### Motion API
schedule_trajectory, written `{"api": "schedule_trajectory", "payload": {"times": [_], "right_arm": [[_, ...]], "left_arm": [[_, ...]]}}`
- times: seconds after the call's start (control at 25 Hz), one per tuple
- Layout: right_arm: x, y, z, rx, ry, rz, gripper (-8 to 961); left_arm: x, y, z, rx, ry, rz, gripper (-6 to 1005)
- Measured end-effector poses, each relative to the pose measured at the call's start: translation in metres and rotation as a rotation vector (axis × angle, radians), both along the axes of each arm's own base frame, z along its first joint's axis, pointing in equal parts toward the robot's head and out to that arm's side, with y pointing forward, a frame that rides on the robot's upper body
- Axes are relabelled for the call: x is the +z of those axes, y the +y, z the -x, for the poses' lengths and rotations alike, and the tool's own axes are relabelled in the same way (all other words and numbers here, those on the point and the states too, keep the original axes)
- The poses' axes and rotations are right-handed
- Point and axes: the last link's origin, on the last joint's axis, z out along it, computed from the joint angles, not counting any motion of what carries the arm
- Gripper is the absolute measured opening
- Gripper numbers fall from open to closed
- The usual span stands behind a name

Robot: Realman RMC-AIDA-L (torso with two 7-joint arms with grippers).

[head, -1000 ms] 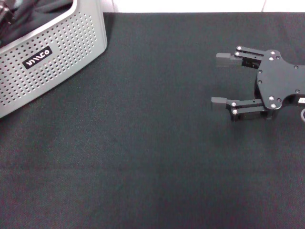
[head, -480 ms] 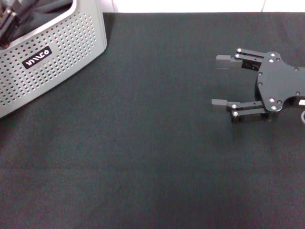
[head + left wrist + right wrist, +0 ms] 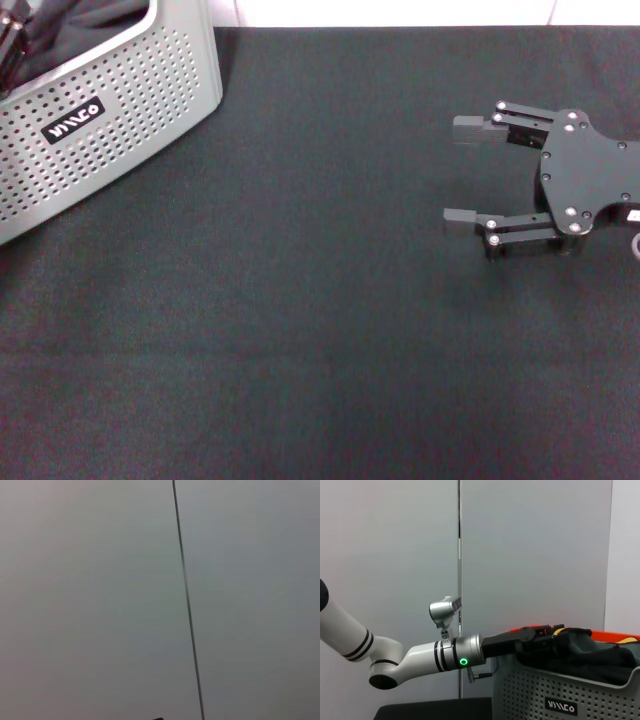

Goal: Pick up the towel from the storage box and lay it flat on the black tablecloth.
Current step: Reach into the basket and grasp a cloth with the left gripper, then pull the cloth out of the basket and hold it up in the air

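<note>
Black tablecloth (image 3: 300,300) across the tabletop. Storage box (image 3: 90,140) at far left, left tool (image 3: 542,632) reaching inside among dark fabric, grip impossible to tell. Towel (image 3: 625,641) peeking yellow-orange at box rim. Right tool (image 3: 462,172) parked right, spread wide, empty.

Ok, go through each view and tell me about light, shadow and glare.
Head view: even light, no glare; the right claw throws only a faint shadow on the black tablecloth. Left wrist view: a flat grey wall, nothing else to judge. Right wrist view: soft light, a green lamp glowing on the left arm over the storage box.
</note>
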Motion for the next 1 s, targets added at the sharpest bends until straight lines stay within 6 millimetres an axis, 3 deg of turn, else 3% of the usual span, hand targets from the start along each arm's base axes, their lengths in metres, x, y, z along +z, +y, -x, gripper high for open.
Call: {"api": "schedule_trajectory", "payload": {"times": [0.32,0.64,0.88,1.0], "right_arm": [[0.000,-0.002,-0.001,-0.002,0.001,0.002,883],[0.000,-0.004,-0.002,0.002,0.004,0.010,883],[0.000,-0.005,-0.002,0.007,0.007,0.016,883],[0.000,-0.006,-0.003,0.006,0.009,0.020,882]], "left_arm": [[-0.003,-0.002,0.000,-0.001,-0.005,0.003,490],[-0.006,-0.005,0.000,-0.010,-0.040,-0.001,211],[-0.005,-0.020,-0.014,-0.138,-0.112,-0.015,47],[0.003,-0.031,-0.025,-0.242,-0.195,-0.033,41]]}}
